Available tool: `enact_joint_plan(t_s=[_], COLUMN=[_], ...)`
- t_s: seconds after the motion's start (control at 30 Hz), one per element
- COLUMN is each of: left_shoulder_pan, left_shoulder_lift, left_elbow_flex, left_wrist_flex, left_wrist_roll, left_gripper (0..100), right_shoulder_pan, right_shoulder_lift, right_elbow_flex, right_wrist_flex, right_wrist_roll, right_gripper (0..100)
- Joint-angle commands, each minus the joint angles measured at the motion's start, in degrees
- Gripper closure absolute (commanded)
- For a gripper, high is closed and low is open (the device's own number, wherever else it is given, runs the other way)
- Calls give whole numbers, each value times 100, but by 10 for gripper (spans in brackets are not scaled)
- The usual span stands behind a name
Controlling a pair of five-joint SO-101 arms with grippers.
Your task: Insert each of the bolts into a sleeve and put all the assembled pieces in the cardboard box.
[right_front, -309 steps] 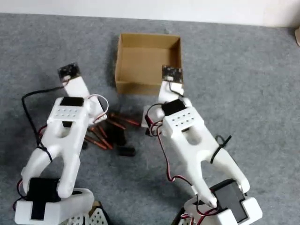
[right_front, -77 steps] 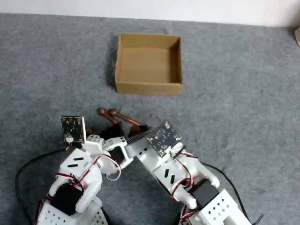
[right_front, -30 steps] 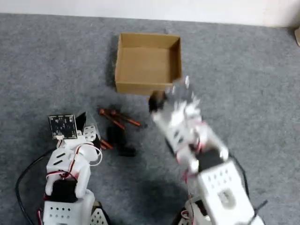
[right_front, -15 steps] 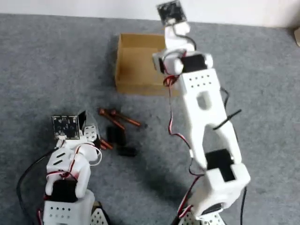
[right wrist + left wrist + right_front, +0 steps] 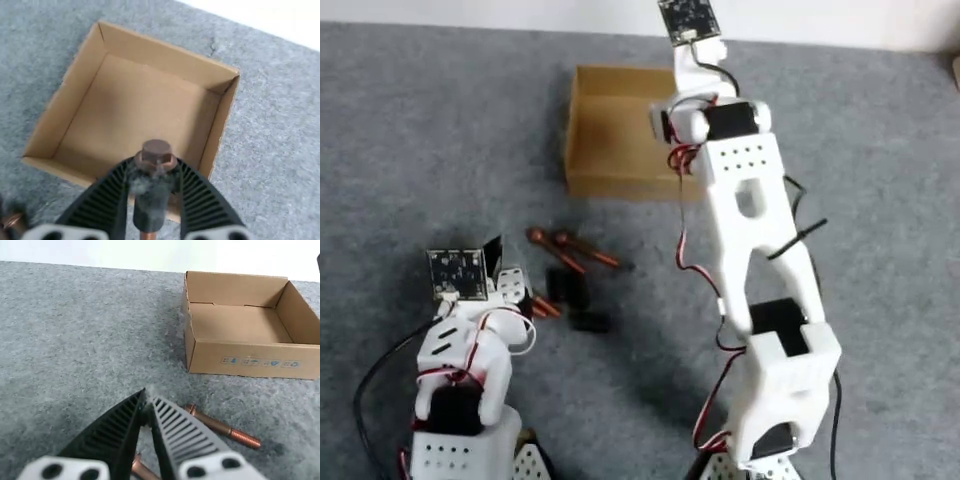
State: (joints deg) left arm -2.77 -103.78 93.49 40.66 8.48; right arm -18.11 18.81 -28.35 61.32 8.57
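Copper bolt [image 5: 156,152] + sleeve [image 5: 150,200] | in R pincer [image 5: 154,167] | above cardboard box [image 5: 165,46]

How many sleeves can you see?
3. Two sleeves lie loose on the carpet by the bolts; a third sleeve sits on a bolt in the right gripper over the box. The left arm may hide others.

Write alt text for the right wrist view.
The right gripper clamps a black sleeve with a copper bolt seated in it, above the open cardboard box. The box sits on grey carpet.
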Motion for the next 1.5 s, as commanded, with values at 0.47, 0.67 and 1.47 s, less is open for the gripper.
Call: enact_joint_plan(t_s=[0.47,0.67,1.47], left_shoulder_pan=[-66,-66,286], left_shoulder_lift=[-57,-57,2440], left_elbow_flex=[31,40,-3670], left_wrist_flex=[-255,-255,105], left_wrist_roll=[-35,-35,-193], left_gripper=[986,986,934], right_shoulder_pan=[462,585,-22], right_shoulder_lift=[-136,-822,-5895], right_elbow_flex=[-330,-286,1982], right_wrist_flex=[910,1042,3820], right_wrist_roll=[-264,-563,-545], right_gripper=[611,611,611])
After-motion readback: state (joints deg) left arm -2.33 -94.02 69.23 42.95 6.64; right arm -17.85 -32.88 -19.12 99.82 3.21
